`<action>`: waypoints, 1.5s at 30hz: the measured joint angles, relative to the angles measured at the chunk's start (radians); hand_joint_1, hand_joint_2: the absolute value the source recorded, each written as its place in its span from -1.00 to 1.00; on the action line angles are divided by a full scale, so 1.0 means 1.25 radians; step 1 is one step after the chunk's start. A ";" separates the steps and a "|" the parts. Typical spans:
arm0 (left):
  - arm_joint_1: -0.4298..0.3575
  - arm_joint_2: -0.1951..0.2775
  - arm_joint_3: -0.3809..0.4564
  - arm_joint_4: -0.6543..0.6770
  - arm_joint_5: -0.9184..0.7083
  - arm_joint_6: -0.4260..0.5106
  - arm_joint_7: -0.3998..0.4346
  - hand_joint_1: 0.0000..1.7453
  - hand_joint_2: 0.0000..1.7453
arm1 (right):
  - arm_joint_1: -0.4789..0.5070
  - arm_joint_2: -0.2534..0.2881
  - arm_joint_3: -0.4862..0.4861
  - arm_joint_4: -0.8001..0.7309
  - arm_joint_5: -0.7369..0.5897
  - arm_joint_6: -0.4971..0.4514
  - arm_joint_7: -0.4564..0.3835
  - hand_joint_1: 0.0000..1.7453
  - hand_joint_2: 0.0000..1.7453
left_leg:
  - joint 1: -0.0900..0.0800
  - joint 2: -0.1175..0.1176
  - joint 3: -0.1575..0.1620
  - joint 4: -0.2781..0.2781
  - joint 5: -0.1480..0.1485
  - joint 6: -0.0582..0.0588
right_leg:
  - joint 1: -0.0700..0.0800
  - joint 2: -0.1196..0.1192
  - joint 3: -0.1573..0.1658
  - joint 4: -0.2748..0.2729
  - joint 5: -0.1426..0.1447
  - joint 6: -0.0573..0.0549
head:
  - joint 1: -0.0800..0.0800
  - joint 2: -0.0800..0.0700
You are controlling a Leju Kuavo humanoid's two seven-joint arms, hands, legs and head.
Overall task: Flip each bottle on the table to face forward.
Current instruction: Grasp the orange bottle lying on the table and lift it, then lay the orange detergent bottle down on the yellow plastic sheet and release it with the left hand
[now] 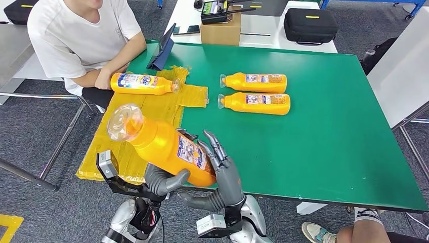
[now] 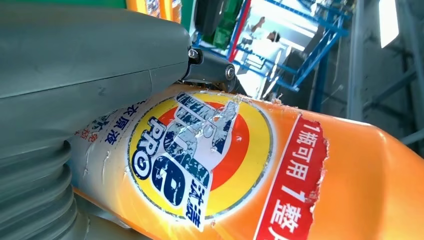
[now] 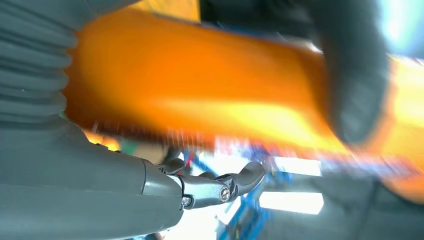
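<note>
The left hand carries an orange detergent bottle point(image 1: 169, 147) above the table's point(image 1: 324, 152) near-left corner, cap tilted up and away to the left. The left hand point(image 1: 162, 179) cups it from below, thumb hooked around the body; the right hand point(image 1: 222, 169) is open near the base end, fingers spread upward beside the label. 2 more bottles point(image 1: 255, 82) point(image 1: 255, 103) lie side by side mid-table; another point(image 1: 144, 83) rests on yellow sheeting point(image 1: 152, 114) at the left edge, by a person's arm point(image 1: 109, 76). Best to keep the left palm bearing the weight while turning, and settle the printed face upward before letting go.
</note>
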 joint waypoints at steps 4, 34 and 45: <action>-0.004 -0.001 0.019 0.001 -0.018 0.052 -0.002 1.00 1.00 | 0.031 0.003 0.000 -0.074 -0.012 -0.111 -0.004 -1.00 -1.00 | 0.000 0.000 0.000 0.000 0.000 0.000 | 0.000 0.000 0.000 0.000 0.000 0.000 | 0.000 0.000; -0.297 0.090 0.096 0.479 -1.033 0.588 -0.016 1.00 1.00 | 0.023 0.014 0.016 -0.252 -0.071 -0.136 -0.004 -1.00 -1.00 | 0.000 0.000 0.000 0.000 0.001 -0.001 | 0.000 0.000 0.000 0.001 0.000 0.000 | 0.000 0.000; -0.461 0.136 0.046 0.768 -1.201 0.531 0.104 1.00 1.00 | -0.017 -0.016 0.066 -0.225 -0.228 -0.122 -0.004 -1.00 -1.00 | 0.000 0.000 0.000 0.000 0.001 0.000 | 0.000 0.000 0.001 0.001 0.001 0.000 | 0.000 0.000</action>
